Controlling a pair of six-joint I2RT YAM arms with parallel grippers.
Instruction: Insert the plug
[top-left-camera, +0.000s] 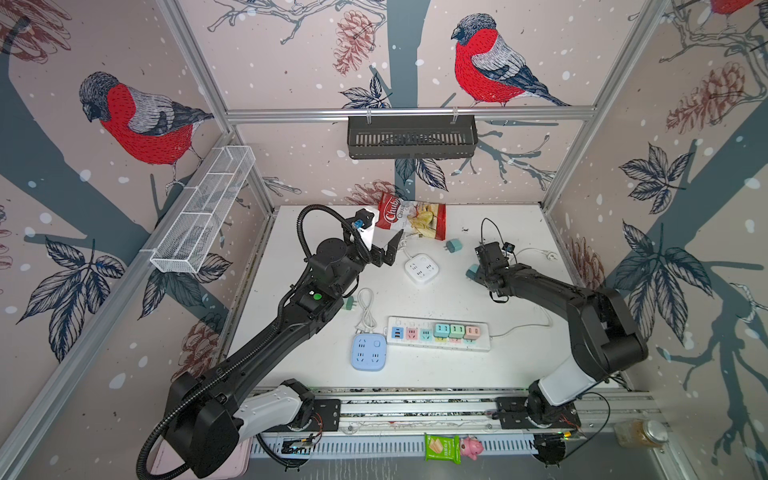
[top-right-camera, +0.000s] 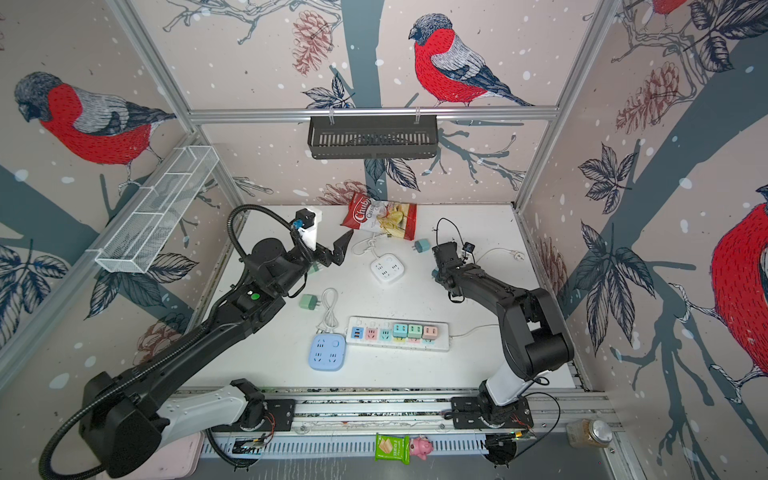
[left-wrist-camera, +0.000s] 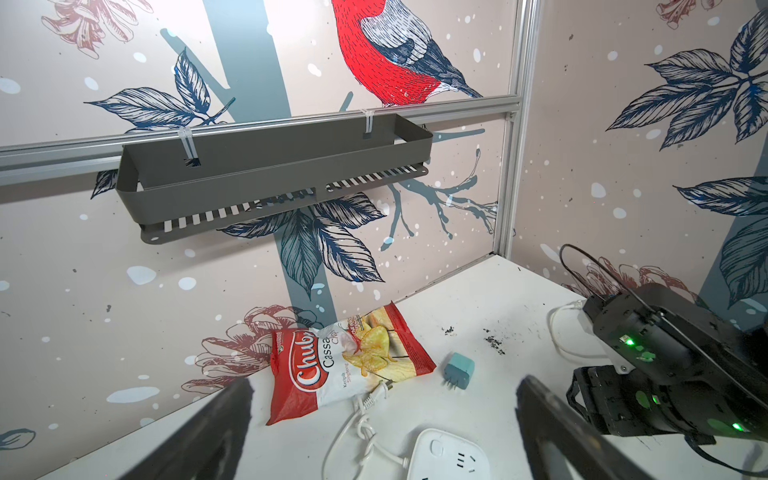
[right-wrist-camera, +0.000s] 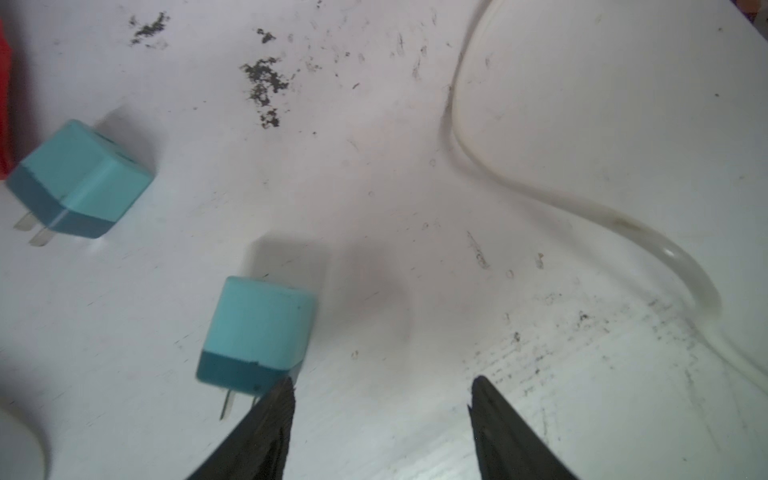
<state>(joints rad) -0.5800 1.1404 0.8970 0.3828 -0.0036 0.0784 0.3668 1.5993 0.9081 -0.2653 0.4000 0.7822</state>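
- Right wrist view: the right gripper (right-wrist-camera: 380, 399) is open and holds nothing. Its two dark fingers enter from the lower edge of the frame, and only bare table (right-wrist-camera: 415, 187) shows between them.
- The teal plug (right-wrist-camera: 257, 332) lies on the table, lower left of centre, with its prongs pointing to the lower edge. It is not between the jaws. It sits beside the finger on the left of the frame, and the tip of that finger seems to touch its lower right corner.
- I judge that the step in hand is the grasp of this plug. To do it well, the gripper should shift toward the left of this frame until the plug body is centred in the gap. Then it should close on the two flat sides and leave the prongs free.
- Closing from the present place would probably pinch only a corner or push the plug away, because it looks light and the table is smooth.
- A second teal plug (right-wrist-camera: 79, 178) lies at the upper left, well apart, and a white cable (right-wrist-camera: 582, 199) curves along the right side. Neither is in the way of the grasp.
- In both top views the power strip (top-left-camera: 438, 334) lies at the lower centre of the table. Its right half already carries three plugs and there are free sockets toward its left end. The plug will have to be turned prongs down over one of them.
- The left gripper (top-left-camera: 388, 249) is wide open and empty. It is near the chips bag (top-left-camera: 411, 220) at the upper centre.
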